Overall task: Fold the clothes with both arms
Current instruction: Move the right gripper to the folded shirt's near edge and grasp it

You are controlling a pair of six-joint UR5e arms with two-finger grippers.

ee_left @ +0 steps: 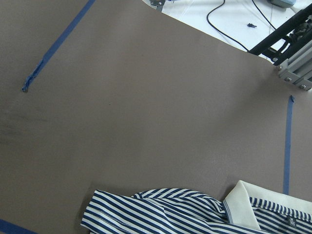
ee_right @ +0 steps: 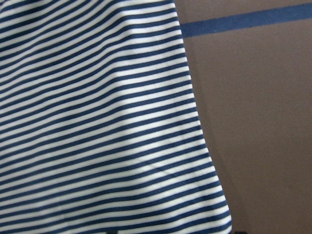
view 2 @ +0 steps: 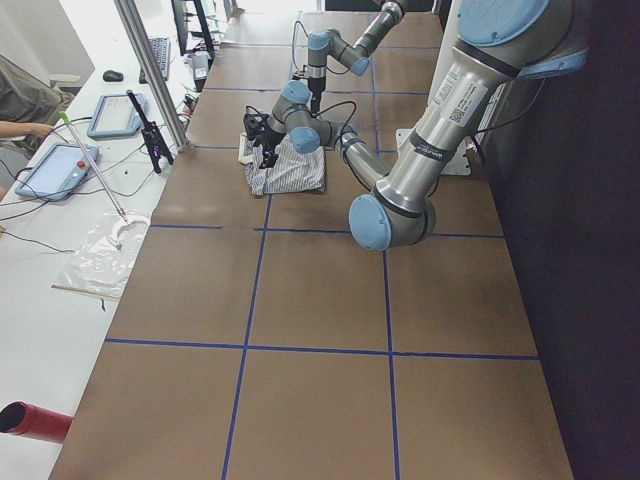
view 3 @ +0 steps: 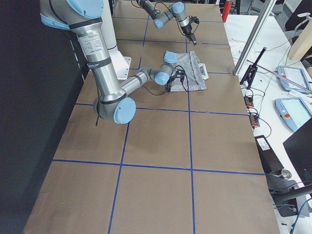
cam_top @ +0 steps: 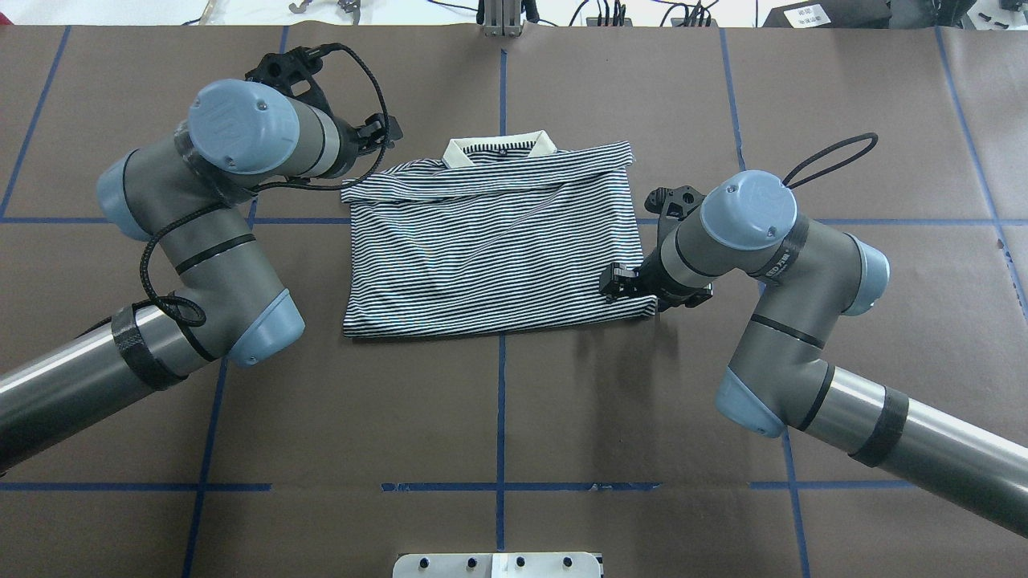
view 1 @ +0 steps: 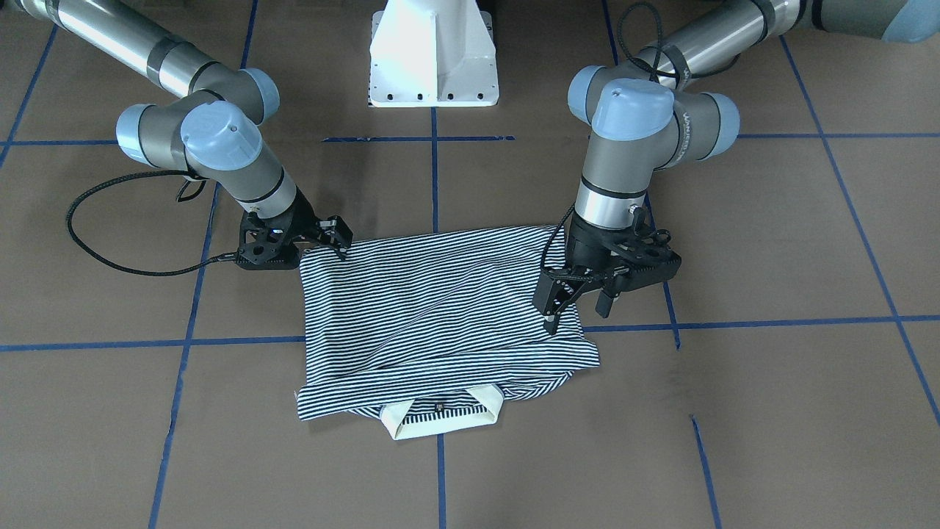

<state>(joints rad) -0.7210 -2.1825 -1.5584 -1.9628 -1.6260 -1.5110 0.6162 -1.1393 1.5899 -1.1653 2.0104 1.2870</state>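
The polo shirt [view 1: 440,308] lies flat on the table [view 1: 771,411] as a rough rectangle between the two pincers. Its cream collar [view 1: 440,422] peeps out on the edge away from the robot. The left gripper [view 1: 576,317] hangs over the collar-side end of the shirt, released, with nothing between its spread fingers. One fingertip [view 1: 552,305] points down at the striped cloth just beneath it, and the other stands off past the hem over bare table. The right gripper [cam_top: 617,282] sits low at the opposite, robot-side corner, with cloth directly under its tip. The step in hand, as I judge it, is taking hold of the edges for a further fold. To do it well, each pincer should come straight down at its own corner. One finger should slip beneath the whole stack and the other close on top, so that no lower layer is left behind. The rumpled flap just beside the left gripper wants gathering into that pinch. Both should then lift level and travel together, keeping the cloth taut between them. The right gripper is open. Its fingers are foreshortened from the front and partly covered from overhead, but its own camera just catches slivers of both tips at the bottom edge, wide apart, one over the stripes and one past the hem. The left wrist view shows no fingers. The layers cannot be counted, the sleeves are tucked from sight, and the side views are too small to help.
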